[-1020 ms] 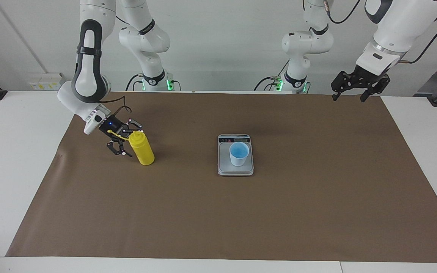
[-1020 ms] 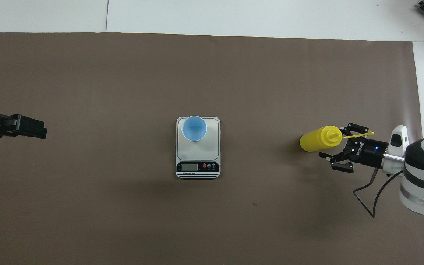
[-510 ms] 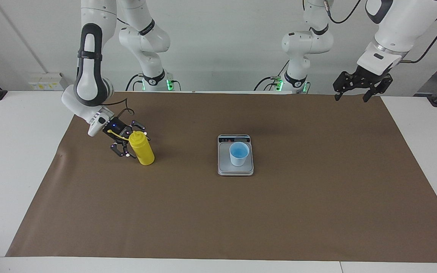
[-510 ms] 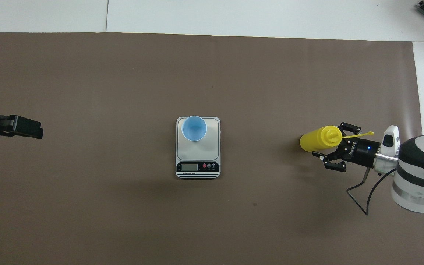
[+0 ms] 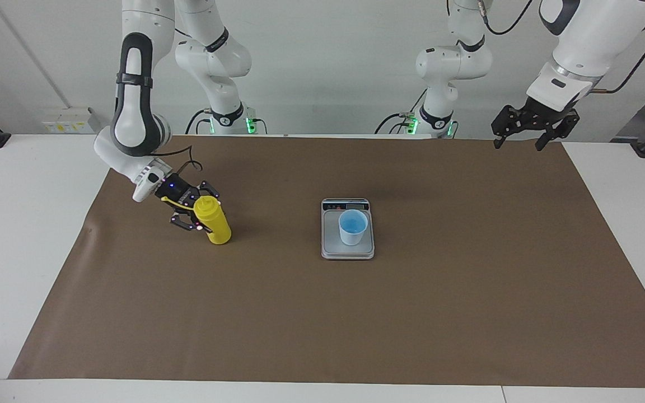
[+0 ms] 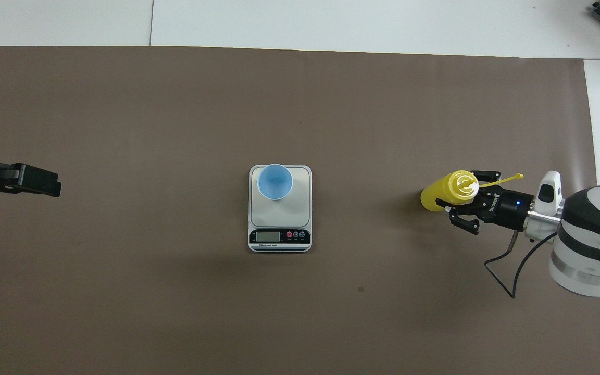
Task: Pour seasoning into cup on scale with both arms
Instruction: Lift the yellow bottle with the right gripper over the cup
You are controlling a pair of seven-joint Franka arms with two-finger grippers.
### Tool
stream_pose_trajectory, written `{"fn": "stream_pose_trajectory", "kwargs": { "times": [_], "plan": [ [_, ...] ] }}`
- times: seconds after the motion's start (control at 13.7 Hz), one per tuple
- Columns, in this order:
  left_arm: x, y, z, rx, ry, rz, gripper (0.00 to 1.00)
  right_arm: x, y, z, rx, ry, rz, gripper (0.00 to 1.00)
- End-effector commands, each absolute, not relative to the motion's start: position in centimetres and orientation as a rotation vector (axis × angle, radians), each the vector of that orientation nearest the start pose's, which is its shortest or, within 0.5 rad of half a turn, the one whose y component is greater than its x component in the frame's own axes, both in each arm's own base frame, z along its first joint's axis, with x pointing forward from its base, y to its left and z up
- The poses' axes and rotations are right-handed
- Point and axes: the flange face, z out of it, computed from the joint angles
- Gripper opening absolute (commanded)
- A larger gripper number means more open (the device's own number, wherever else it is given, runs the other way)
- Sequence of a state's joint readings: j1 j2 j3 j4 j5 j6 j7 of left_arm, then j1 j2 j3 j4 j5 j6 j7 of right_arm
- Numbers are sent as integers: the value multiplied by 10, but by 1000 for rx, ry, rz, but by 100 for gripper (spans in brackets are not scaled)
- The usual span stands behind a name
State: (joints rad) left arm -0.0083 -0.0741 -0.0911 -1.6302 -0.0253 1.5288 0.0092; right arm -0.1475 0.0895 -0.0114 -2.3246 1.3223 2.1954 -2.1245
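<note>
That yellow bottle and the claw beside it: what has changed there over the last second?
The right claw slid in around the yellow bottle and closed on its upper part. The bottle shifted slightly toward the cup but still stands on the brown mat. The left claw stayed where it was and hangs open over the mat's corner, waiting. The cup stays on the scale.
</note>
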Motion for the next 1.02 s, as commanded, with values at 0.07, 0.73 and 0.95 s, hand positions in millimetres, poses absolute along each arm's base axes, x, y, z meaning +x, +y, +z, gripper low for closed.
{"fn": "stream_pose_trajectory", "kwargs": {
  "times": [0.07,0.73,0.95],
  "plan": [
    [516,-51,633,-3136,175,51,100,526,-22,334,-2096,-1185,-1075,0],
    [516,-51,634,-3137,180,47,100,564,93,376,-2350,-1230,-1057,0],
    [516,-50,634,-3137,178,49,100,571,134,382,-2427,-1253,-1008,0]
  ]
}}
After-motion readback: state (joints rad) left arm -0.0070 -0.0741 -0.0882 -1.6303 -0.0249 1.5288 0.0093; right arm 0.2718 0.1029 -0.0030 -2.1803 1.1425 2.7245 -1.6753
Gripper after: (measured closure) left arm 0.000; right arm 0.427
